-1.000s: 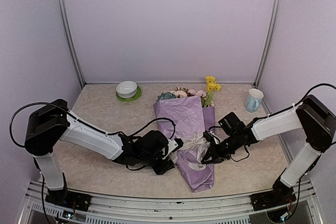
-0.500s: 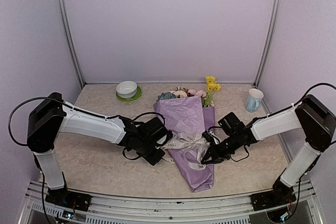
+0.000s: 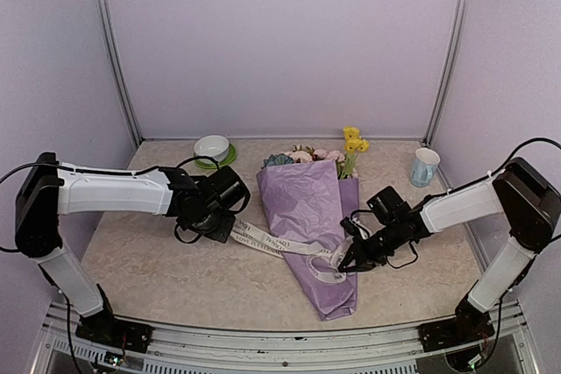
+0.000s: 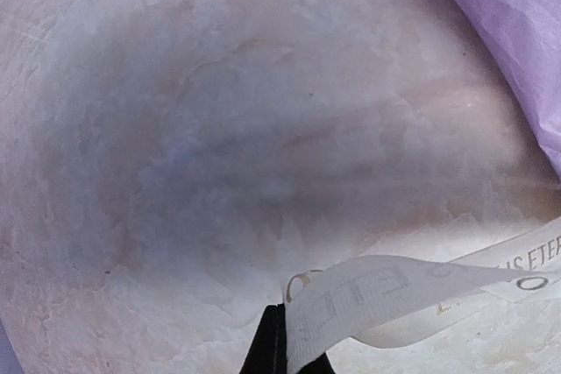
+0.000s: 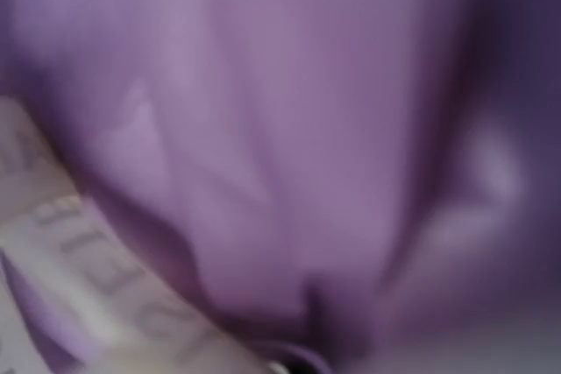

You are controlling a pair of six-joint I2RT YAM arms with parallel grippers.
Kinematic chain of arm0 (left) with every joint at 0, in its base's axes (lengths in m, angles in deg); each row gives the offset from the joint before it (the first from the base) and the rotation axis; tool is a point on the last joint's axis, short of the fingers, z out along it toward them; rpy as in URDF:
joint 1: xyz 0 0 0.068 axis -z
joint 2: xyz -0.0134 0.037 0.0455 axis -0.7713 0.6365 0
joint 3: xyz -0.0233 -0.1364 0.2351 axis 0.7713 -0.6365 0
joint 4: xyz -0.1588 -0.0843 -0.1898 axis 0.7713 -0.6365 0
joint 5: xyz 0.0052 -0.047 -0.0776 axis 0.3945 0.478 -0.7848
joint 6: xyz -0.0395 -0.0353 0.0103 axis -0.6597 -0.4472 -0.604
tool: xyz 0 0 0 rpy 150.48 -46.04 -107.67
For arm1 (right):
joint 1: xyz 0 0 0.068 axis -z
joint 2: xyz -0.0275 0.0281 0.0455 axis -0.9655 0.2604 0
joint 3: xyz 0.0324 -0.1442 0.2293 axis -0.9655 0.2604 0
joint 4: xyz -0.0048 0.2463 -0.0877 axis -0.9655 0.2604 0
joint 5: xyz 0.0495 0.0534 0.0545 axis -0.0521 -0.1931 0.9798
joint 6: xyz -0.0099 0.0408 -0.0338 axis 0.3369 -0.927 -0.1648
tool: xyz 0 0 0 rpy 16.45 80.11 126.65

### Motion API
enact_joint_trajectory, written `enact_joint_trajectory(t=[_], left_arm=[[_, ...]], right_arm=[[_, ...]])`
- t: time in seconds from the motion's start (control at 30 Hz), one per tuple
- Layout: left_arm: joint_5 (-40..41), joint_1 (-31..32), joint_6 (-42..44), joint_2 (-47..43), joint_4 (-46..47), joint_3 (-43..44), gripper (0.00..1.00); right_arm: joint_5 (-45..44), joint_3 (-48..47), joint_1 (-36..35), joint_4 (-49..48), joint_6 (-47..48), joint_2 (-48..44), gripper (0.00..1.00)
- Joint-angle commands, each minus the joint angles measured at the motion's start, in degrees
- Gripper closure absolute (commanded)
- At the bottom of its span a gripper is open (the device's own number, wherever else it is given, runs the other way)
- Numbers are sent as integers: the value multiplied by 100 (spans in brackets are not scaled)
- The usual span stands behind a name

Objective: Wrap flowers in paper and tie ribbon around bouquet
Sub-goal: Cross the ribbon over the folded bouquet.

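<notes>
The bouquet (image 3: pixel 314 216) lies on the table as a lilac-pink paper cone, its narrow end toward me. The flowers (image 3: pixel 302 157) show at its far end, with yellow blooms (image 3: pixel 355 142) on the right. The cream ribbon (image 3: pixel 280 243) with dark lettering stretches across the cone between both grippers. My left gripper (image 3: pixel 233 228) is shut on one ribbon end, left of the cone; in the left wrist view the ribbon (image 4: pixel 394 291) runs right from the dark fingertips (image 4: pixel 272 348) toward the paper (image 4: pixel 517 32). My right gripper (image 3: pixel 344 264) is shut at the cone's right side, where the ribbon (image 5: pixel 79 286) reaches it against blurred paper (image 5: pixel 289 111).
A white bowl on a green plate (image 3: pixel 213 150) stands at the back left. A pale cup (image 3: pixel 425 166) stands at the back right. Lilac walls and metal posts close in the table on three sides.
My left gripper has shut on the ribbon and moved left and away from me, drawing the ribbon out straight across the cone. The right arm has stayed put.
</notes>
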Motion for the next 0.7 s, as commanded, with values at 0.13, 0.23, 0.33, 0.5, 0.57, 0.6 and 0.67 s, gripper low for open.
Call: enact_joint_trajectory(t=[0.13, 0.23, 0.33, 0.5, 0.57, 0.6, 0.67], left_arm=[[900, -90, -169, -403, -578, 126, 100], [725, -55, 37, -446, -472, 142, 100], [526, 56, 223, -417, -227, 115, 100], [130, 627, 783, -91, 101, 539, 100], [-74, 1059, 1146, 135, 257, 914, 100], [-109, 1286, 1294, 258, 315, 1135, 100], [-301, 1588, 1519, 535, 359, 1597, 99]], right_arm=[[-113, -95, 307, 220, 130, -85, 100], [33, -150, 379, 201, 131, -220, 100], [169, -256, 400, 208, 135, -268, 100], [193, -346, 404, 116, 130, -86, 100], [238, -344, 404, 51, 133, 110, 100], [243, -334, 404, 6, 131, 176, 100], [222, -308, 404, -43, 133, 283, 100]])
